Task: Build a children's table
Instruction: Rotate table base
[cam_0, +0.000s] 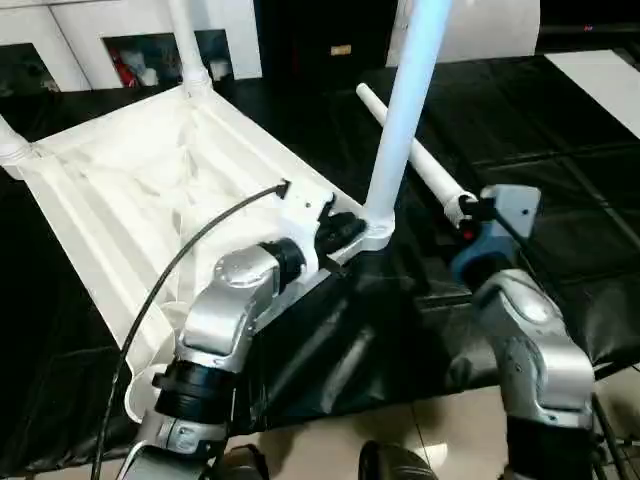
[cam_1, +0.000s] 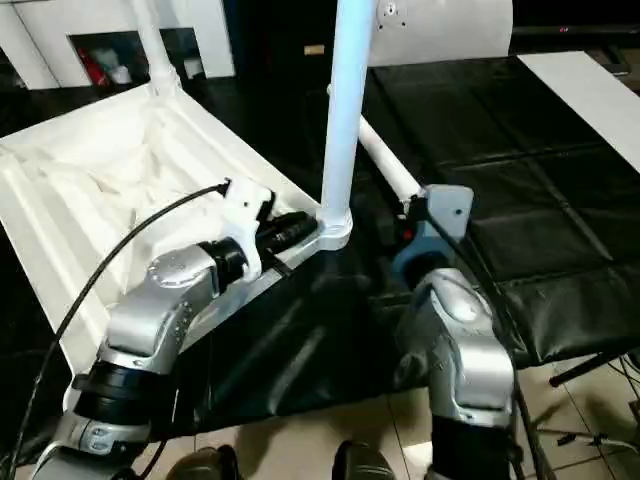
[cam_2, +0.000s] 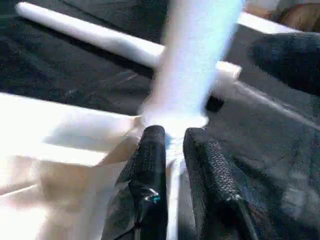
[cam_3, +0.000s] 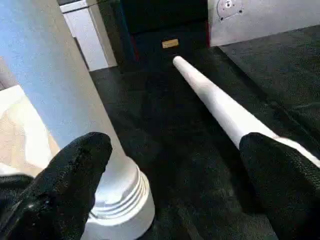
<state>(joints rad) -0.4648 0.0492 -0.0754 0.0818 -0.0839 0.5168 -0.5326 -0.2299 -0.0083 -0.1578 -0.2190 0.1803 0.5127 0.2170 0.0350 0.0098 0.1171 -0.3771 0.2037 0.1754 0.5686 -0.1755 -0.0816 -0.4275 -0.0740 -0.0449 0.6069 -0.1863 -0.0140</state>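
The children's table top (cam_0: 120, 190) lies upside down on the black mat, ribs facing up. A white leg (cam_0: 405, 120) stands upright in its near right corner socket (cam_0: 378, 235). Two more legs (cam_0: 190, 50) rise from the far corners. Another leg (cam_0: 415, 150) lies loose on the mat behind the socket. My left gripper (cam_0: 340, 232) sits at the top's rim just left of that socket, its fingers (cam_2: 150, 155) close together on either side of the thin white rim. My right gripper (cam_3: 175, 185) stands wide open, between the upright leg's base and the near end of the loose leg.
A white cabinet (cam_0: 150, 50) with dark compartments stands at the back left. The black mat (cam_0: 560, 150) stretches to the right, with a white panel (cam_0: 600, 80) at its far right. Tiled floor (cam_0: 400, 430) shows at the front. A black cable (cam_0: 170, 270) arcs over my left forearm.
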